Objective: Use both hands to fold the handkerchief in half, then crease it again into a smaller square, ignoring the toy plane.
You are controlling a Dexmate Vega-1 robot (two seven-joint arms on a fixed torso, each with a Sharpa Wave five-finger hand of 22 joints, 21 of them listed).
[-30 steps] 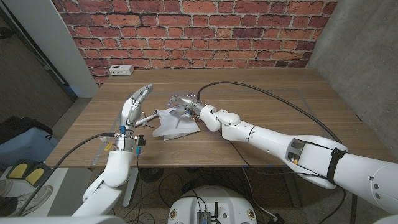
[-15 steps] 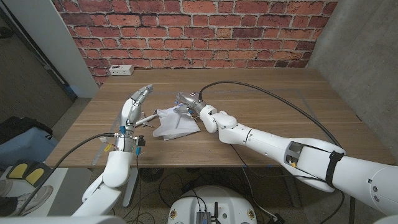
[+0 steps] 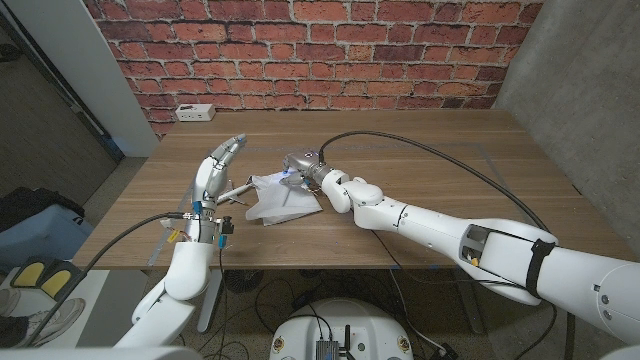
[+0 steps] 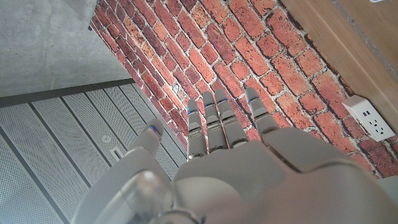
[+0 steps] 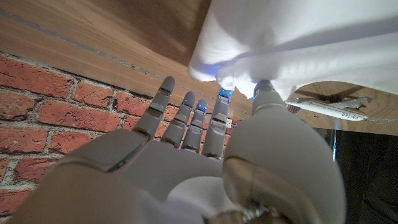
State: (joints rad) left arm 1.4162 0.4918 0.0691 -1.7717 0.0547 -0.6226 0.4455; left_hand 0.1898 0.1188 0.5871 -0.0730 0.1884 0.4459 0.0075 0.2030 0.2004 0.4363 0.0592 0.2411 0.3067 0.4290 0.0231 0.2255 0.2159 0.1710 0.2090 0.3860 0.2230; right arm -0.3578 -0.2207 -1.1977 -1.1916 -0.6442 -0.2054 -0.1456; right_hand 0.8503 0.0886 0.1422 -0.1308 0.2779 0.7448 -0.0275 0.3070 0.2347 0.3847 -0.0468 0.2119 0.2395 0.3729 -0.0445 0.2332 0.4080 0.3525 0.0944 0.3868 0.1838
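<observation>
Slightly further into the handkerchief (image 3: 283, 200) at frame centre, the right hand (image 3: 301, 169) is at its upper edge, thumb and finger still apart. Just left of the cloth stands the left hand (image 3: 218, 168), fingers straight, holding nothing, beside the toy plane (image 3: 236, 191).

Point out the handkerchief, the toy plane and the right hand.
handkerchief (image 3: 283, 203): head view, middle of the white cloth.
toy plane (image 5: 329, 108): right wrist view, white fuselage.
right hand (image 3: 305, 166): head view, back of the hand at the cloth's far edge.
</observation>
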